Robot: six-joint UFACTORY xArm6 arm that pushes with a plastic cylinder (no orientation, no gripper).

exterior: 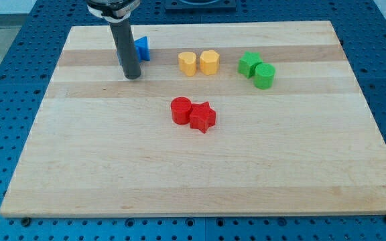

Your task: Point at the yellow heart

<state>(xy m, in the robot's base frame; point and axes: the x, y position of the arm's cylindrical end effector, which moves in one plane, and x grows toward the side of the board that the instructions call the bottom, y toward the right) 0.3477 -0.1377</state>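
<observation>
The yellow heart [188, 63] lies on the wooden board [200, 181] in the upper middle, close to a second yellow block [210, 61] with flat sides on its right. My tip [133, 75] rests on the board to the view's left of the heart, about 80 pixels away and slightly lower. The dark rod rises from it to the view's top. No block touches the tip.
A blue block [142, 48] sits just up and right of the rod, partly hidden by it. A green star [248, 63] and green cylinder [265, 76] lie at the upper right. A red cylinder [181, 110] and red star [203, 118] touch near the middle.
</observation>
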